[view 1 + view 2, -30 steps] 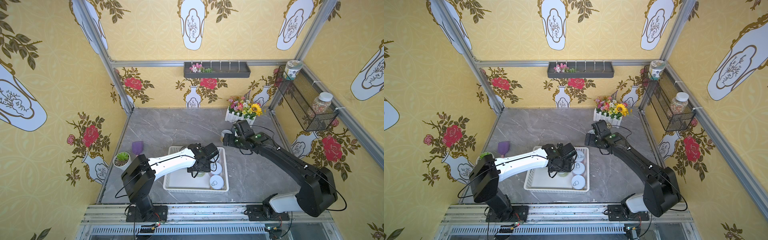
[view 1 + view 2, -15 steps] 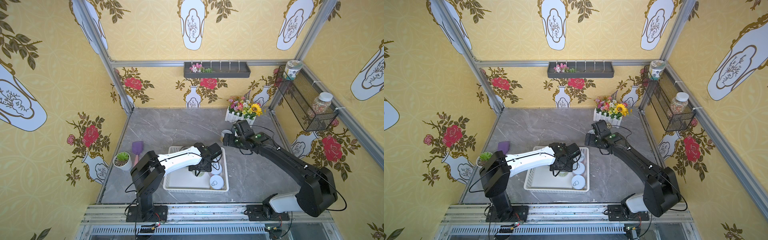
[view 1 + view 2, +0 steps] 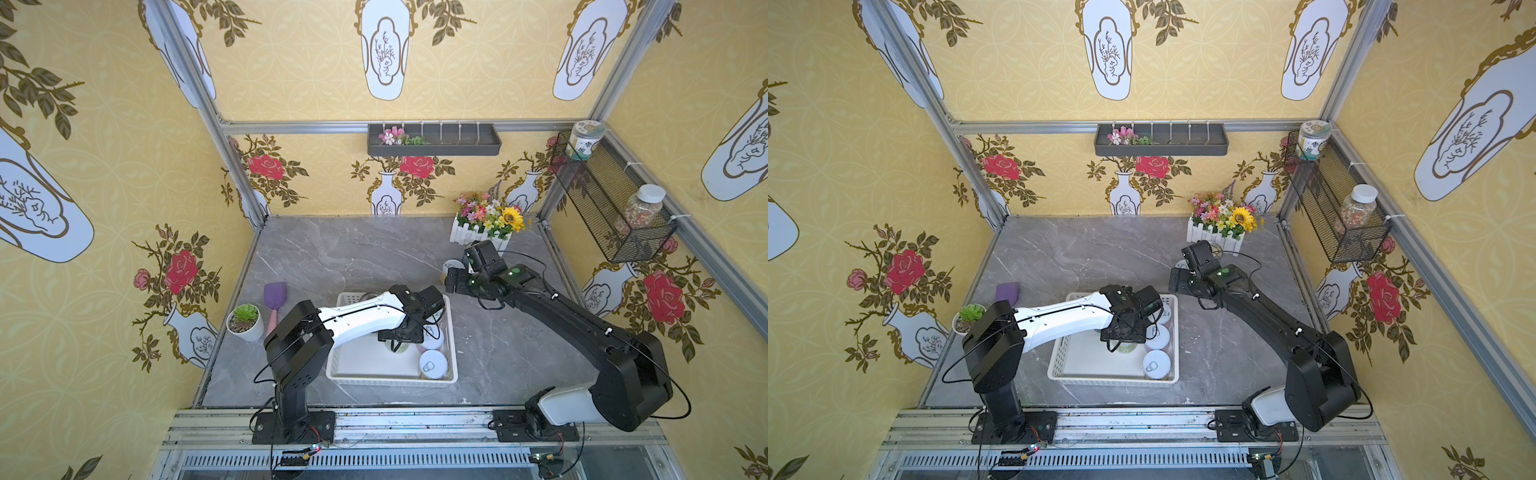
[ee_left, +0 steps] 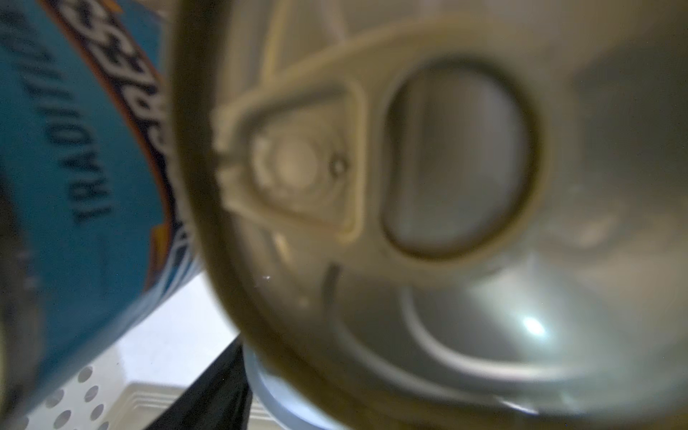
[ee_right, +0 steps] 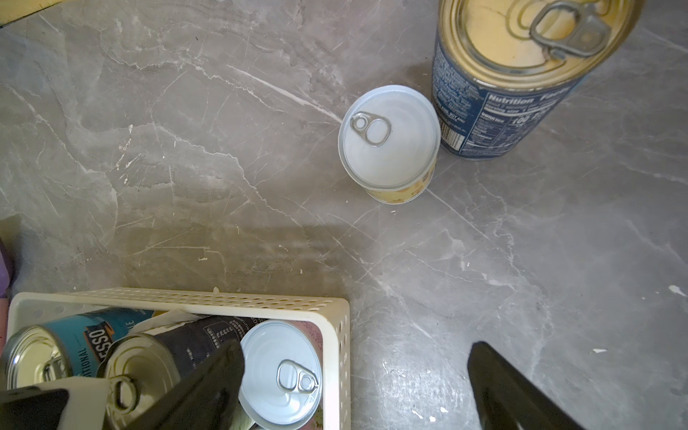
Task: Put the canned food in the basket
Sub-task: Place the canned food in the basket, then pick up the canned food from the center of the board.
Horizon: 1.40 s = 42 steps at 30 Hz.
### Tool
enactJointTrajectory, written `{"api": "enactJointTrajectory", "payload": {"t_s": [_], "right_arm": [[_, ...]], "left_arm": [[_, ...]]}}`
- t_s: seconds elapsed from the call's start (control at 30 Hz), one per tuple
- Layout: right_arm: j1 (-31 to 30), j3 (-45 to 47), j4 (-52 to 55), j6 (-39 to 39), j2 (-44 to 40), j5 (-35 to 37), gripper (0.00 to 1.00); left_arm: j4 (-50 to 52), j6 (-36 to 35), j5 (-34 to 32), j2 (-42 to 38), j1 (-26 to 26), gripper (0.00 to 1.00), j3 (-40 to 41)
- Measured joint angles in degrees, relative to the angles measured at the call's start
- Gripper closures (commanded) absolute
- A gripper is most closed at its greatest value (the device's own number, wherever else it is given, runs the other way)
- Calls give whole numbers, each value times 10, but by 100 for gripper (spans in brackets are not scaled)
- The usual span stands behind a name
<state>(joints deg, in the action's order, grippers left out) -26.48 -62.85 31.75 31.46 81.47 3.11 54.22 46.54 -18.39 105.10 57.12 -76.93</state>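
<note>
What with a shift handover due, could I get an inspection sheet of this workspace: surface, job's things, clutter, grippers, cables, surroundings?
Surface: grey marble-look tabletop, scuffed with white specks.
Job's things: white perforated plastic basket holds several pull-tab cans; short white-lidded yellow can and tall dark blue metal-topped can stand outside, side by side.
Clutter: purple spatula, small potted succulent, white picket planter of artificial flowers.
Grippers: left gripper shut on a bare-metal-topped can inside the basket; right gripper open, fingers empty above bare tabletop.
Cables: black cables loop loose at both arms; no snag seen.
Surroundings: yellow floral walls; dark grey wall tray; black wire-mesh wall basket with two clear jars.
</note>
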Motion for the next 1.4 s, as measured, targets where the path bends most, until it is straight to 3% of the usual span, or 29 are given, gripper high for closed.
{"api": "enactJointTrajectory", "payload": {"t_s": [0.3,0.63,0.87,0.97,1.1,1.17,1.4], "right_arm": [[0,0,0,0,0,0,3],[0,0,0,0,6,1,3],[-1,-3,0,-2,9,9,3],[-1,4,-1,-2,2,18,3],[-1,5,-3,-4,2,27,3],[2,5,-5,-8,7,30,3],[30,-48,3,-14,54,38,3]], "left_arm": [[-14,0,2,-36,-1,1,-30],[13,0,16,-103,-1,0,-62],[49,-4,-17,-244,-7,0,-69],[60,-4,-30,-323,-75,0,-42],[54,-64,7,-418,-261,0,49],[47,-103,17,-442,-321,0,85],[-17,-177,38,-477,-379,0,195]]}}
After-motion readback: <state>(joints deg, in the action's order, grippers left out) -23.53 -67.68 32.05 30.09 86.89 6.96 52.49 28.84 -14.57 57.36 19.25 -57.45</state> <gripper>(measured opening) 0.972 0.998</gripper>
